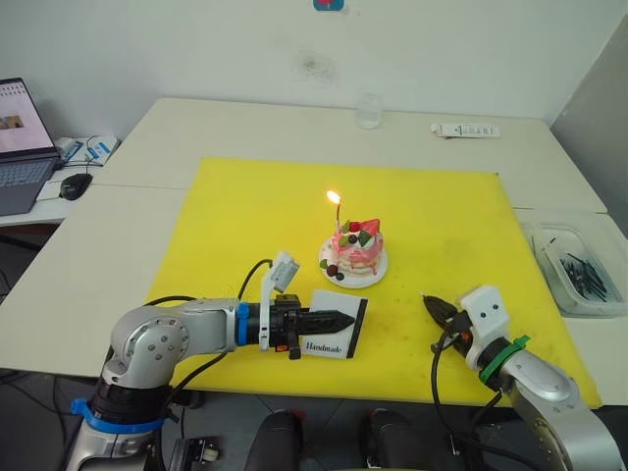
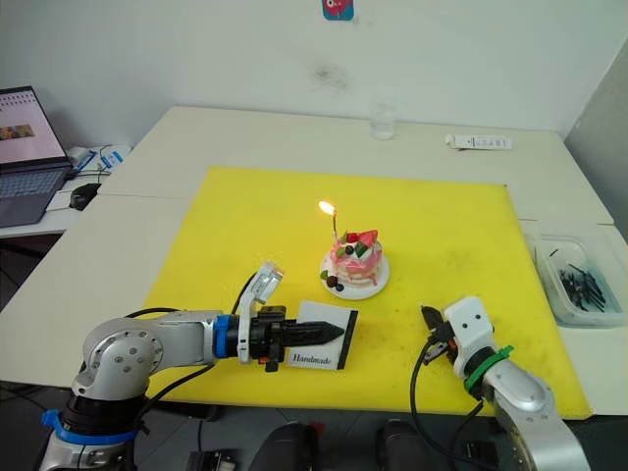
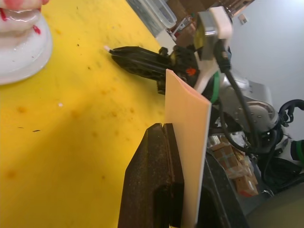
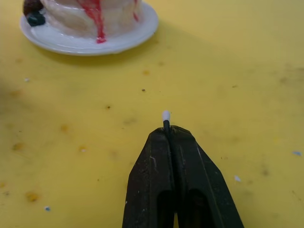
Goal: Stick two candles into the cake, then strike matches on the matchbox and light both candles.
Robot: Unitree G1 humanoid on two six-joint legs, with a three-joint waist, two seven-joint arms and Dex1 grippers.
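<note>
Right wrist view: right gripper (image 4: 167, 130) pinches a white-tipped match (image 4: 166, 117). Left gripper (image 1: 339, 320) clamps the matchbox (image 1: 335, 327) on edge, apparently for striking. Cake (image 1: 355, 249) beyond carries a lit candle (image 1: 336, 210).

Both arms low, left claw (image 1: 339, 320) and right claw (image 1: 433, 306) clamped.
</note>
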